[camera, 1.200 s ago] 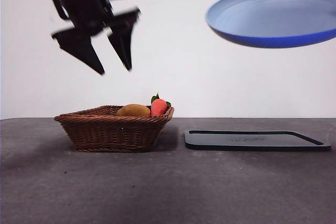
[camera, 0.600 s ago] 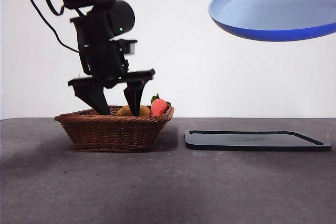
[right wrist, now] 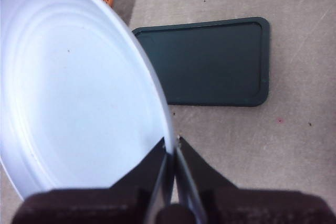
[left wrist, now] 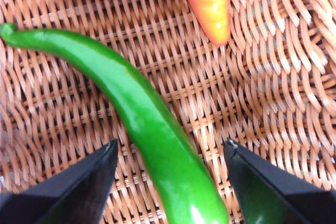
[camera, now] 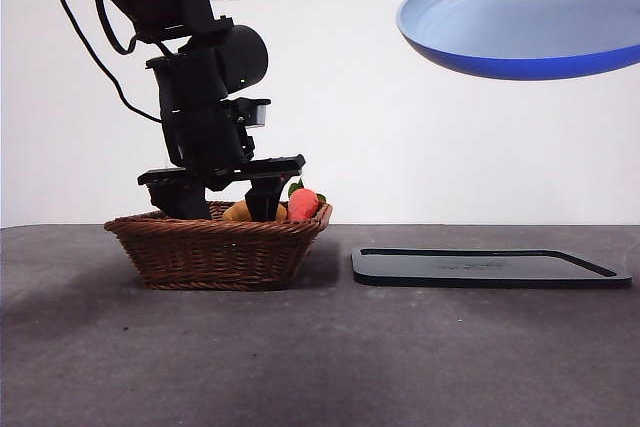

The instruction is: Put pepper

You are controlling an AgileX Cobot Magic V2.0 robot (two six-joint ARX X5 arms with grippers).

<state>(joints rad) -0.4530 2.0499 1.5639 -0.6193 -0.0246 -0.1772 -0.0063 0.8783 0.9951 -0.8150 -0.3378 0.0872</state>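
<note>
The pepper (left wrist: 142, 114) is long, glossy and green and lies on the floor of the wicker basket (camera: 215, 247). My left gripper (left wrist: 170, 182) is down inside the basket, open, with one jaw on each side of the pepper, not closed on it. In the front view the left gripper (camera: 220, 209) dips behind the basket rim and the pepper is hidden. My right gripper (right wrist: 172, 156) is shut on the rim of the blue plate (right wrist: 73, 87) and holds it high at the upper right (camera: 525, 17).
A red-orange carrot-like item (camera: 302, 204) and a yellow-orange fruit (camera: 240, 212) lie in the basket; the carrot's tip shows in the left wrist view (left wrist: 210, 3). A flat black tray (camera: 490, 267) lies on the grey table right of the basket.
My left gripper has come down from above the basket into it, jaws now either side of the pepper. The plate has stayed high at the upper right.
</note>
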